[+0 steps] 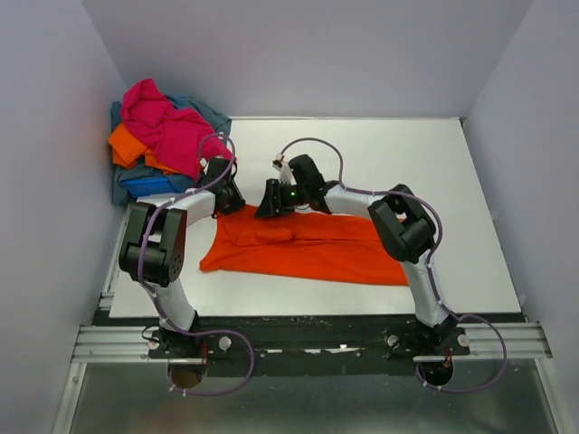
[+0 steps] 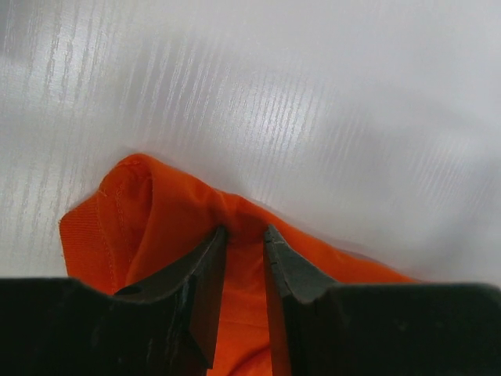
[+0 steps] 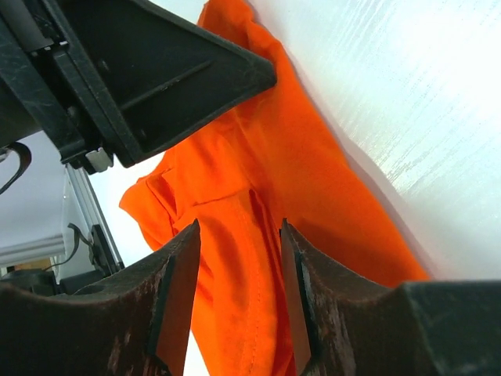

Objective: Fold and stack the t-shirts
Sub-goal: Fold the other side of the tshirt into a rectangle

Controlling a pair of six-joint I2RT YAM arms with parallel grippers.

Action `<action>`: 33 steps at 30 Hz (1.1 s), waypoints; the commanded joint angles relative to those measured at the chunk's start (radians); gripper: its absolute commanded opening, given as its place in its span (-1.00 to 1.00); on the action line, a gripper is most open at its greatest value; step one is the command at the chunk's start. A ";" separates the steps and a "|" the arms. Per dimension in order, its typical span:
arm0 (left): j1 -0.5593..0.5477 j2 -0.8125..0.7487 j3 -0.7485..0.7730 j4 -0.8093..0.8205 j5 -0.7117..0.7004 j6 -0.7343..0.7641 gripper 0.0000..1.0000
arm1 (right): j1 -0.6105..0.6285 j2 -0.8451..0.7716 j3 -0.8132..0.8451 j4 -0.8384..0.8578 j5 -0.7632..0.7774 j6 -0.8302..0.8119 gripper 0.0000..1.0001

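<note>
The table [image 1: 434, 181] held the orange t-shirt [image 1: 308, 249] spread crosswise near the middle, its far edge under both grippers. The pile of t-shirts [image 1: 163, 136] (pink on top, orange, blue, grey-blue beneath, mostly covered) sat bunched in the far-left corner, well apart from the right arm. The left gripper [image 2: 245, 231] was pinched on a raised fold at the shirt's far-left corner, fingers nearly together w/ fabric between. The right gripper [image 3: 239, 227] hung over the far edge w/ fingers apart, cloth showing between them; contact w/ the cloth couldn't be made out.
</note>
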 commanded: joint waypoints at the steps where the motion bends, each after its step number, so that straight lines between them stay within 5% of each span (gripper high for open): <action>1: -0.001 0.020 0.007 -0.041 -0.031 -0.008 -0.23 | 0.007 0.044 -0.009 0.061 -0.038 0.015 0.08; 10: -0.002 0.042 0.020 -0.055 -0.038 -0.008 -0.23 | 0.036 0.026 -0.149 0.219 -0.122 0.093 0.08; 24: 0.001 0.063 0.062 -0.088 -0.062 0.007 -0.21 | 0.130 -0.245 -0.448 0.295 -0.145 0.077 0.09; 33: 0.001 0.030 0.059 -0.088 -0.074 0.017 -0.17 | 0.167 -0.389 -0.511 0.169 -0.044 -0.012 0.09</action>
